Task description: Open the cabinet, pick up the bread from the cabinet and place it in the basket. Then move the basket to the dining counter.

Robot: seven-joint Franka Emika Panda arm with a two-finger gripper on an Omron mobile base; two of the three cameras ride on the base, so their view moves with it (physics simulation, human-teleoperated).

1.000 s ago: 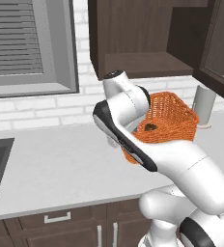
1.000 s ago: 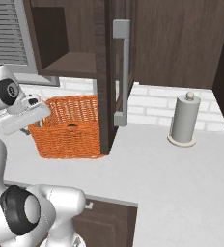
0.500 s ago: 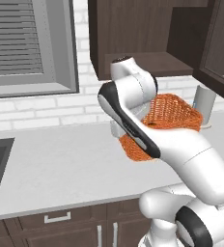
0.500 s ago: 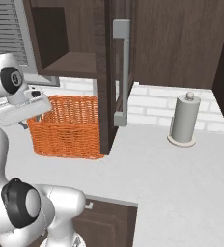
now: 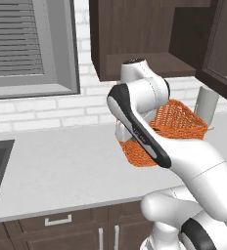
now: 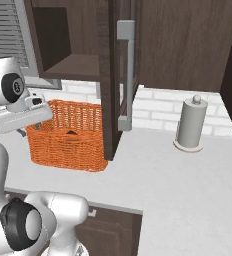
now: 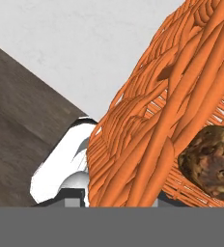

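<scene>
I see the basket (image 6: 68,137), an orange woven wicker rectangle with slightly flaring sides, on the pale worktop (image 6: 188,185) beside the open dark wooden cabinet door (image 6: 119,75). Through my hand camera the coarse weave (image 7: 157,120) sits right up close, a brown crusty piece of bread (image 7: 213,159) inside. The gripper's jaws are narrowed to a small gap, apparently pinching the basket's rim, though the fingertips stay hidden

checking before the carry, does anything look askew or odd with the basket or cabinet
The basket looks turned a little in the left base view, but upright. The bread sits inside. The cabinet door hangs open beside it.
</scene>
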